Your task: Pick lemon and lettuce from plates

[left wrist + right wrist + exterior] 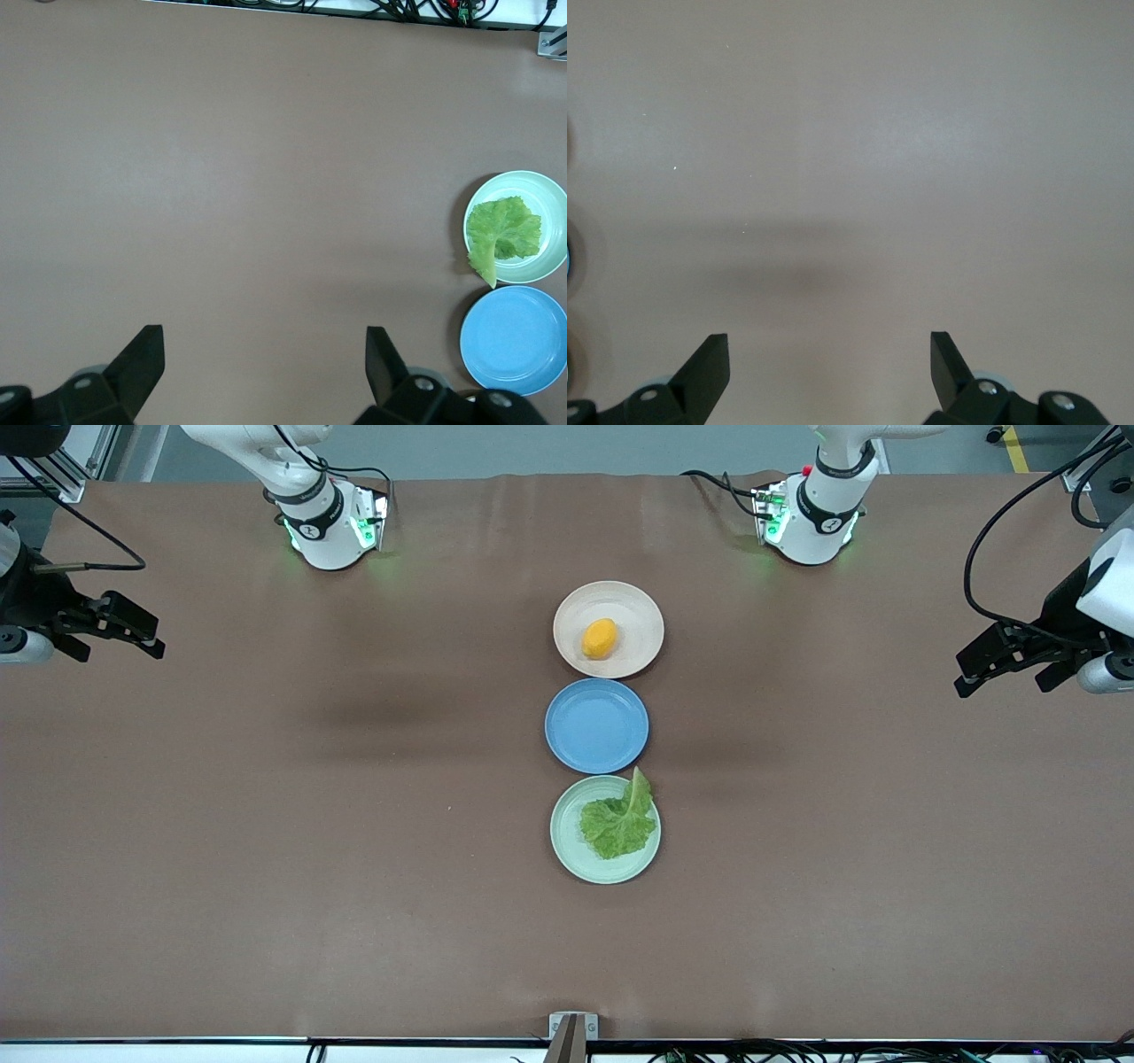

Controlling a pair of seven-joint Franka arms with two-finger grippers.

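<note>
Over bare table at the left arm's end, left gripper hangs in the air, jaws spread wide, nothing between them. Left wrist view confirms: both fingers apart with only brown table surface under the gap. Left arm waits, well apart from the plates

Right gripper same story at the right arm's end of the table: up in the air, jaws released, empty. Right wrist view shows its fingers wide apart over plain table, a faint shadow band across the surface, nothing else sharp enough to name

Moving out to mid-table: three plates in a single row running from the robot bases toward the front camera, rims near each other or just touching, can't tell which

Beige plate is farthest from the front camera. Lemon sits on it, roughly centred, lying on its side

Blue plate is in the middle of the row, between the other two

Mint green plate is nearest the front camera. Lettuce lies flat on it, on the half toward the left arm's end; pale stem tip pokes over the rim toward the blue plate. Left wrist view also catches the green plate, lettuce and blue plate at its edge

Neither gripper touches a plate, lemon or lettuce
</note>
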